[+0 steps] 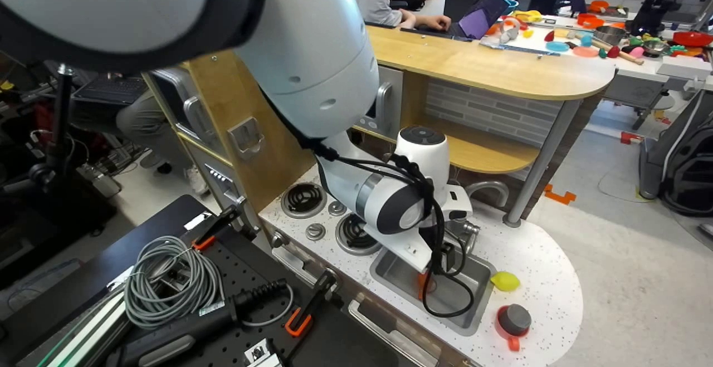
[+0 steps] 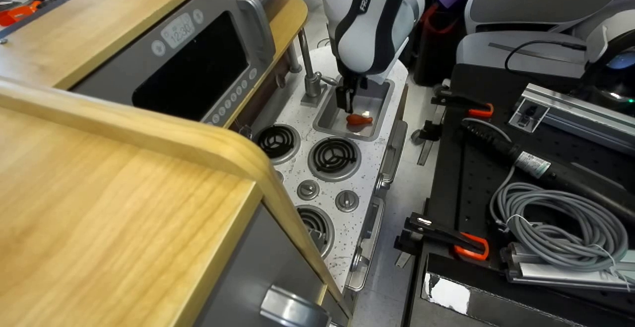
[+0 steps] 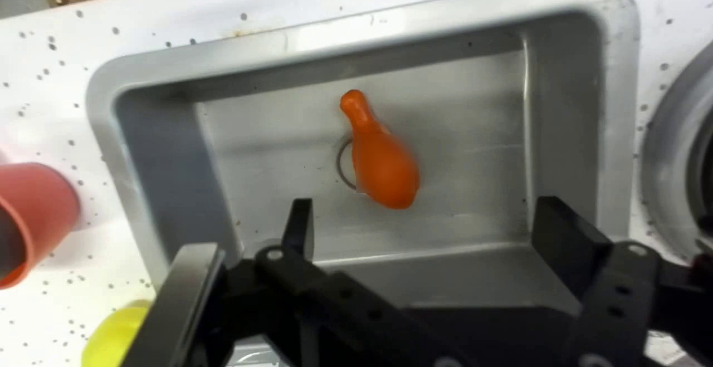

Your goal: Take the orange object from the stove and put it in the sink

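The orange object (image 3: 384,161), shaped like a drumstick, lies on the floor of the grey sink (image 3: 367,30). In an exterior view the orange object (image 2: 358,119) shows inside the sink (image 2: 387,106); in an exterior view (image 1: 421,284) it is partly hidden by the arm and cable. My gripper (image 3: 424,202) is open and empty above the sink, its two black fingertips wide apart. The orange object is apart from the fingers, ahead of them in the wrist view. In an exterior view the gripper (image 2: 349,99) hangs over the basin. The stove (image 2: 290,175) has black burners with nothing orange on them.
A red cup (image 1: 499,328) with a dark inside and a yellow lemon (image 1: 505,280) stand on the counter beside the sink. A faucet (image 2: 313,85) rises at the sink's back edge. A wooden shelf (image 1: 484,150) and microwave (image 2: 198,64) stand behind the counter.
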You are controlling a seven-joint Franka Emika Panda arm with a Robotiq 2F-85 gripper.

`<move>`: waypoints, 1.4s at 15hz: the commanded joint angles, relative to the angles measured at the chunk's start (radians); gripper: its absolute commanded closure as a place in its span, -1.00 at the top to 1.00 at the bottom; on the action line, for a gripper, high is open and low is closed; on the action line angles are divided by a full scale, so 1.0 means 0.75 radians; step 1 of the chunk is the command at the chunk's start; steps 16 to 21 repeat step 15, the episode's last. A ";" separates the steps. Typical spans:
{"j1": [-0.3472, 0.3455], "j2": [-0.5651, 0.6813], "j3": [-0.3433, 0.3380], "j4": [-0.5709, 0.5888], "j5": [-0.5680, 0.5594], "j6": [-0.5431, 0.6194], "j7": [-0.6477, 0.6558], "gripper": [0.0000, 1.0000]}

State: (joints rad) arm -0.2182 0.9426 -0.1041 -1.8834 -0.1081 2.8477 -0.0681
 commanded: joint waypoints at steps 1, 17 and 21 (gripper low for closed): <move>0.016 -0.311 -0.023 -0.324 0.028 -0.015 0.004 1.00; 0.005 -0.709 -0.026 -0.650 0.022 -0.154 -0.067 1.00; 0.005 -0.709 -0.026 -0.650 0.022 -0.154 -0.067 1.00</move>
